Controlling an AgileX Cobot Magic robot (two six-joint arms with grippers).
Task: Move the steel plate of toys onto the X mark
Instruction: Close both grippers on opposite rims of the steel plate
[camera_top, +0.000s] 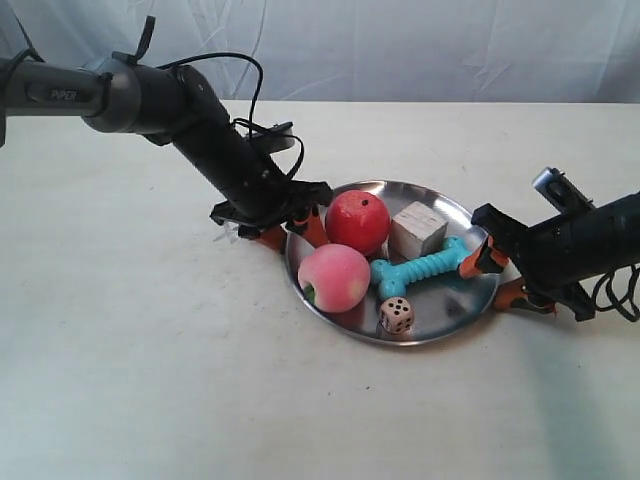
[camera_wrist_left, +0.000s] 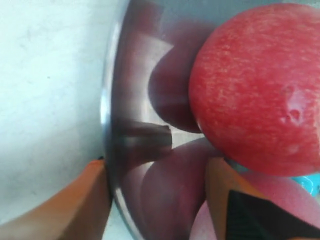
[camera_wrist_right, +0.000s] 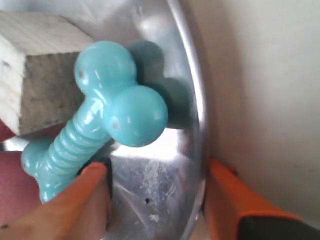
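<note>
The steel plate (camera_top: 440, 330) rests on the pale table and holds the red apple (camera_top: 357, 221), pink peach (camera_top: 334, 279), wooden cube (camera_top: 417, 229), turquoise bone (camera_top: 422, 268) and tan die (camera_top: 396, 315). My left gripper (camera_top: 300, 228) is open astride the rim beside the apple: one orange finger outside the plate (camera_wrist_left: 135, 100), the other inside under the apple (camera_wrist_left: 255, 90); gripper (camera_wrist_left: 157, 170). My right gripper (camera_top: 497, 275) is open astride the opposite rim by the bone (camera_wrist_right: 100, 125) and cube (camera_wrist_right: 30, 75); gripper (camera_wrist_right: 156, 167), plate (camera_wrist_right: 150, 185). The X mark is out of view.
Bare pale tabletop (camera_top: 150, 380) spreads in front of and to both sides of the plate. A pale cloth backdrop (camera_top: 400, 50) hangs behind the table's far edge. Black cables trail off both arms.
</note>
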